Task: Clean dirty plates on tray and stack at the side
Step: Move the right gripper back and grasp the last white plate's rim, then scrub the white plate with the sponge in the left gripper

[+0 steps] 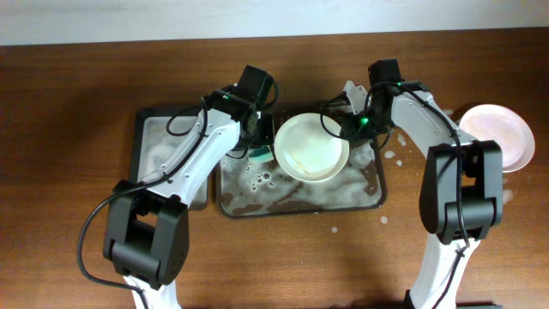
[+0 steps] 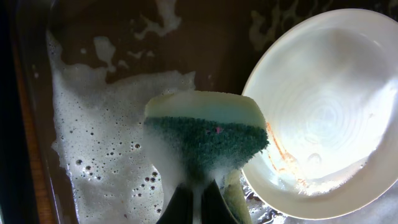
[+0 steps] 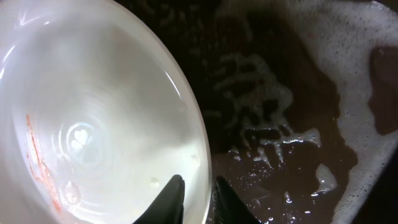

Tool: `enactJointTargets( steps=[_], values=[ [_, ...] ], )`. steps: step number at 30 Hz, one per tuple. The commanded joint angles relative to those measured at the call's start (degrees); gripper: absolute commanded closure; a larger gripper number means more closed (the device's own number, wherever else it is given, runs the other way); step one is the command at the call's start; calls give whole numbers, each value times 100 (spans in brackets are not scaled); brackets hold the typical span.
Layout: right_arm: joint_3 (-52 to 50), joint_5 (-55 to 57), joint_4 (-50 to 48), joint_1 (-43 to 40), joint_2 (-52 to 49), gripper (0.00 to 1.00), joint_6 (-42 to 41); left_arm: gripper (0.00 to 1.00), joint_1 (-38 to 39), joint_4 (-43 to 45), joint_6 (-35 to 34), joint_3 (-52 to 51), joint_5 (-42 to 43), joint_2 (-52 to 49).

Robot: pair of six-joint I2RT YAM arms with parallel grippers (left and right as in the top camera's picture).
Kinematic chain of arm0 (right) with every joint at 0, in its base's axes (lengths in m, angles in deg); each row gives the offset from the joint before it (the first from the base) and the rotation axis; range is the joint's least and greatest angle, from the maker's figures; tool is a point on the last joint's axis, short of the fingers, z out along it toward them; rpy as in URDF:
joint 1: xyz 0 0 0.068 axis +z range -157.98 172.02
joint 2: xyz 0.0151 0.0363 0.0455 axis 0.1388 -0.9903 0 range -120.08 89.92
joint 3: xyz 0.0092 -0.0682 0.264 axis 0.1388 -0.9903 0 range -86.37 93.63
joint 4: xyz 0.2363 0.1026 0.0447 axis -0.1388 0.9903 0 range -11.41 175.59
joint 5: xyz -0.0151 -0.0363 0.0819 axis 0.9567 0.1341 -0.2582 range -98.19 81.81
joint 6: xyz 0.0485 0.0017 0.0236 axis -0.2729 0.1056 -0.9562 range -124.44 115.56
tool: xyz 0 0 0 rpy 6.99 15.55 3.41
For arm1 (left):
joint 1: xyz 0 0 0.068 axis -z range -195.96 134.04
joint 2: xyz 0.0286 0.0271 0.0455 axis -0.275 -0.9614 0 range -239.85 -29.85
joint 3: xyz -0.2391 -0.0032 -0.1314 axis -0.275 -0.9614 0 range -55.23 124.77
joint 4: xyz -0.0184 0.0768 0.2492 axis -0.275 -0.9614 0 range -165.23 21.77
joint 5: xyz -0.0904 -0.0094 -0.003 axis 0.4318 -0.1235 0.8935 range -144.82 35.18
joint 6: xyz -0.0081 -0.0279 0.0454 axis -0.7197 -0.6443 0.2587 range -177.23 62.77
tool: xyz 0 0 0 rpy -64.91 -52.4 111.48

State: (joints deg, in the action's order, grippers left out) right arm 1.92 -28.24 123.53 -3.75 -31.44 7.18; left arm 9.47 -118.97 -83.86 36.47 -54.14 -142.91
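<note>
My right gripper point(image 1: 345, 129) point(image 3: 198, 198) is closing on the rim of a white plate point(image 1: 310, 148) point(image 3: 93, 106) that rests in the foamy dark grey tray point(image 1: 300, 202) point(image 3: 280, 93). The plate has thin orange smears inside, seen in both wrist views point(image 2: 323, 106). My left gripper point(image 1: 257, 144) point(image 2: 199, 202) is shut on a green and yellow sponge point(image 1: 258, 155) point(image 2: 205, 134), just left of the plate's rim above the tray point(image 2: 124, 50). Another, light pink plate point(image 1: 497, 136) lies on the table at the far right. A third plate is not in view.
A smaller dark tray point(image 1: 159, 146) with some foam lies left of the large tray, under my left arm. Foam specks point(image 1: 390, 156) dot the wooden table right of the large tray.
</note>
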Motion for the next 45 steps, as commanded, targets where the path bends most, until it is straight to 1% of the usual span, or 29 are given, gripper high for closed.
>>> enactJointTargets(
  steps=[1,3,5,7,10,13,14,16,18,19,20,21,24,26,30,33,35,38,41,43,44,45],
  values=[
    [109,-9,33,26,-203,87,-236,99,7,-7,55,-11,44,-42],
    [96,-11,114,28,-254,90,-645,99,7,-7,55,-11,44,-42],
    [96,-9,205,35,-278,90,-662,99,7,11,55,-11,46,-42],
    [96,-9,291,37,-278,95,-686,99,7,11,55,-11,44,-42],
    [111,-190,468,35,-275,96,-1108,99,7,11,55,-11,46,-42],
    [127,-442,1115,68,-275,96,-2306,99,7,13,55,-11,44,-42],
    [72,-483,1228,186,-275,96,-2865,99,4,20,55,-11,44,-42],
    [-105,-457,809,452,-275,96,-3547,99,0,61,55,-11,42,-42],
    [-442,-444,37,767,-275,96,-4240,99,0,140,55,-11,39,-42],
    [-699,-299,-417,986,-275,96,-4719,99,0,181,55,-11,-35,-42],
    [-857,-236,-691,1115,-275,96,-4942,99,0,214,55,-11,-210,-50],
    [-949,-238,-881,1198,-275,96,-4964,99,0,247,52,-11,-332,-52],
    [-968,-229,-949,1178,-275,96,-4962,99,0,431,52,-17,-481,-153],
    [-968,-247,-894,1121,-275,96,-4804,99,2,619,52,-17,-479,-439],
    [-968,-262,-835,1099,-275,96,-4789,99,2,903,31,-17,-476,-1137],
    [-968,-269,-822,973,-275,96,-4789,99,2,966,31,-17,-514,-1412],
    [-968,-269,-769,754,-245,96,-4789,99,2,960,31,-17,-824,-1488],
    [-970,-269,-678,358,-210,96,-4629,99,2,962,20,-15,-1840,-1543],
    [-970,-267,-682,387,-210,96,-4487,99,7,1014,-129,-9,-2413,-1541],
    [-970,-269,-730,407,-210,96,-4487,99,81,1001,-92,61,-2269,-1541],
    [-970,-289,-748,404,-210,96,-4489,99,157,1021,96,96,-2000,-1541],
    [-970,-289,-750,407,-210,96,-4489,99,273,1163,684,109,-1342,-1541]
  ],
)
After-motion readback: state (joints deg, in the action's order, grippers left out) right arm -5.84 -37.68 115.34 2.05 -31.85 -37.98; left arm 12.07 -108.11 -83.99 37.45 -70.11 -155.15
